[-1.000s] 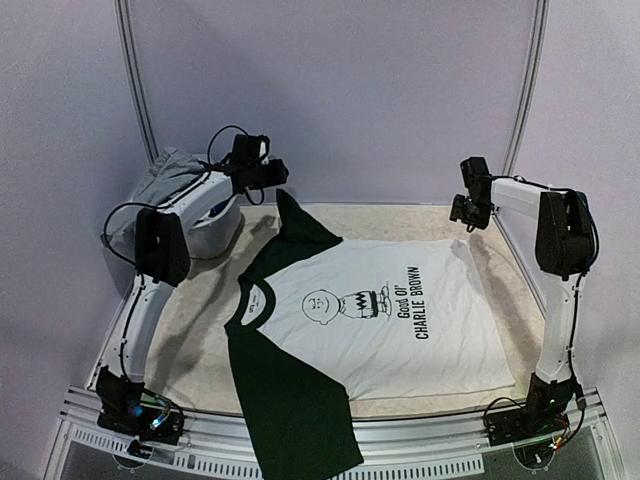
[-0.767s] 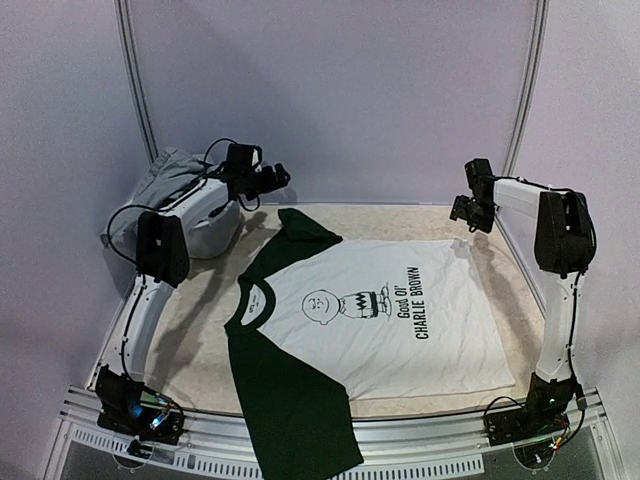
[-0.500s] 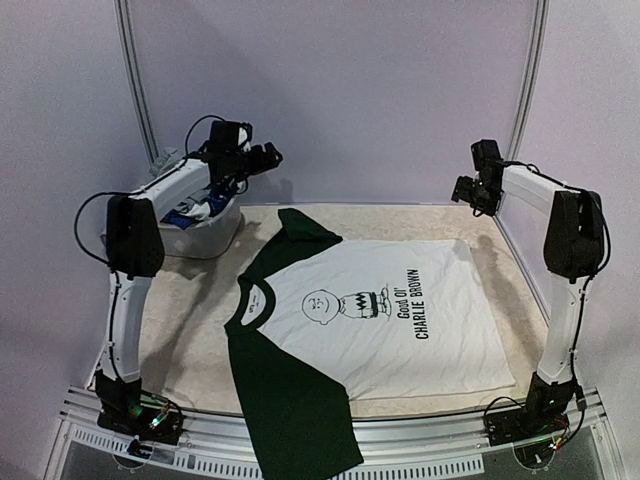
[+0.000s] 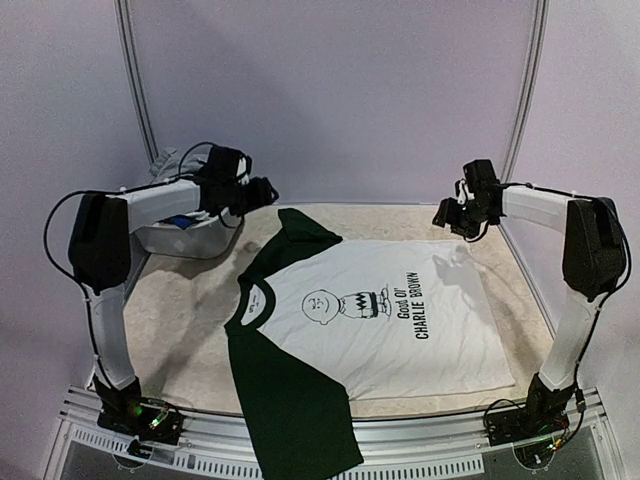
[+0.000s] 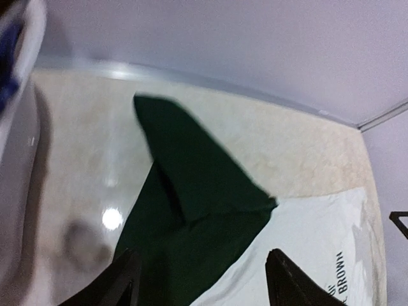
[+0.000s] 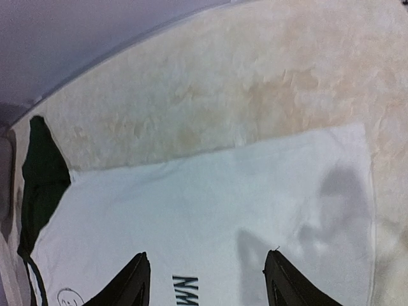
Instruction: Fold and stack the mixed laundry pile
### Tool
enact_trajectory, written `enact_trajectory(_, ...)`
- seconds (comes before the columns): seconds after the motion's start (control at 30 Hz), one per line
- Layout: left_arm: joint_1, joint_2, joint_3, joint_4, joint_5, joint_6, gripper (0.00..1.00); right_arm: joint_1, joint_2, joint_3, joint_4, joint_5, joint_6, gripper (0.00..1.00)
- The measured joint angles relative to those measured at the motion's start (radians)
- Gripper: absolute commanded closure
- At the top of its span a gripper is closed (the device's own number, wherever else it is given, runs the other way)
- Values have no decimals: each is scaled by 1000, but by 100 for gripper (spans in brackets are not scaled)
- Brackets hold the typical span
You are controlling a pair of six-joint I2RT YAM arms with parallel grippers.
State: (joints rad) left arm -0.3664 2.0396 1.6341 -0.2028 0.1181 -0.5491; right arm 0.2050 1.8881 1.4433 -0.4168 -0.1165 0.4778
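A white T-shirt [image 4: 400, 320] with black print lies flat and face up on the table. Its far dark green sleeve [image 4: 300, 230] lies folded over itself, and its near sleeve [image 4: 300, 410] hangs past the front edge. My left gripper [image 4: 265, 190] hovers open above the far sleeve [image 5: 191, 185], holding nothing. My right gripper [image 4: 443, 216] hovers open above the shirt's far hem corner [image 6: 331, 166], also holding nothing. The rest of the laundry pile [image 4: 166, 163] sits in the basket, mostly hidden by my left arm.
A white plastic basket [image 4: 195, 240] stands at the far left of the table, under my left arm. Grey walls with metal posts close in the back and both sides. The beige tabletop [image 4: 190, 330] shows bare to the left of the shirt.
My left gripper let go of the far sleeve, which dropped onto the table. The right gripper lifted, then swung inward over the shirt's far edge.
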Motion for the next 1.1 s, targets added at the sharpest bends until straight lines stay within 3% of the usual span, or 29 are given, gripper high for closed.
enact_trajectory(0.17,-39,-148,-256,-80,-95,-2,30,79,-90,-153,13,3,13,36)
enact_trajectory(0.37,-159,-525,-486,-149,-196,7,25,172,-337,-336,57,50,46,32)
enact_trajectory(0.53,-243,-700,-644,-208,-256,-3,25,234,-500,-450,82,82,69,28)
enact_trajectory(0.83,-318,-718,-859,-245,-329,-29,34,359,-663,-635,75,193,110,28)
enact_trajectory(0.97,-318,-603,-831,-189,-315,-28,35,354,-630,-638,71,243,124,30)
enact_trajectory(1.1,-318,-465,-702,-181,-311,-20,37,318,-484,-551,64,246,122,33)
